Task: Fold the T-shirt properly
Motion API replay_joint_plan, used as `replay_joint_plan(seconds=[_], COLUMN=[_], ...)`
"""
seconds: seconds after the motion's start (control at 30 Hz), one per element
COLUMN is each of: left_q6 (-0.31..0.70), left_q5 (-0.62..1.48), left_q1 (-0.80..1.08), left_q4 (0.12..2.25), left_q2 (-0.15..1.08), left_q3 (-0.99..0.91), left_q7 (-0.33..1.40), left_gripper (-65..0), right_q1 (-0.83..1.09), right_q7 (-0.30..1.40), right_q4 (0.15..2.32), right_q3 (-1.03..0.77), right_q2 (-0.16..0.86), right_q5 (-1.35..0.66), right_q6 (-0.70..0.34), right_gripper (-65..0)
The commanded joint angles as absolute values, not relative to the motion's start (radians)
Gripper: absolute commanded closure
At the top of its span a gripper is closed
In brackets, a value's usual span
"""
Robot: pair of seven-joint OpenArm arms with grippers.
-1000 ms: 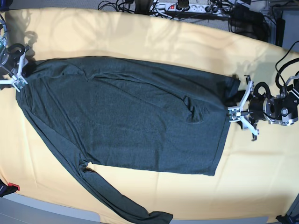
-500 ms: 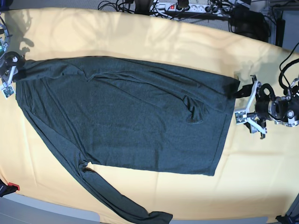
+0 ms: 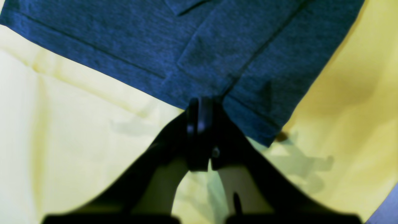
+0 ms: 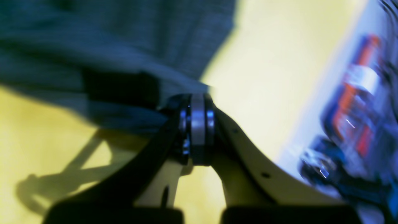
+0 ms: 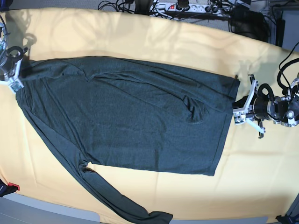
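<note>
T-shirt (image 5: 126, 116) unmarked, yellow cover (image 5: 187, 42), no readable writing

T-shirt (image 5: 135, 116) flat on yellow cloth (image 5: 187, 42)

Bare yellow cloth (image 5: 261, 163) behind and beside left gripper (image 5: 239, 113); T-shirt (image 5: 135, 121) hem directly ahead. Cables (image 5: 187, 7) clutter the far edge.
</note>
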State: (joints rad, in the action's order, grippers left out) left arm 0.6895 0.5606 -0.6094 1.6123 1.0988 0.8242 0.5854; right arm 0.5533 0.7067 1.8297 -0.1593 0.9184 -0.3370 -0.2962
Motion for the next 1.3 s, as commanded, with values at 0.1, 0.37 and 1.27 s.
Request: replay_joint_plan(seconds=[0.1, 0.37, 1.27], left_q6=[0.698, 0.698, 0.698], left_q5=[0.586, 0.611, 0.687], left_q1=[-0.632, -0.629, -0.629], left_q4=[1.621, 1.621, 1.72], left_q2=[1.119, 1.116, 1.12], left_q3=[0.809, 0.809, 0.809], left_q7=[0.582, 0.596, 0.646], left_gripper=[0.0, 0.0, 0.0], right_q1=[0.549, 0.568, 0.567], right_q7=[0.694, 0.707, 0.546], right_q4=[1.86, 1.845, 1.705], right_q3=[-0.173, -0.173, -0.169], right_q2=[0.942, 0.942, 0.942], right_q5=[-0.413, -0.415, -0.205], right_q6=[-0.477, -0.58, -0.497], right_gripper=[0.0, -9.6, 0.0])
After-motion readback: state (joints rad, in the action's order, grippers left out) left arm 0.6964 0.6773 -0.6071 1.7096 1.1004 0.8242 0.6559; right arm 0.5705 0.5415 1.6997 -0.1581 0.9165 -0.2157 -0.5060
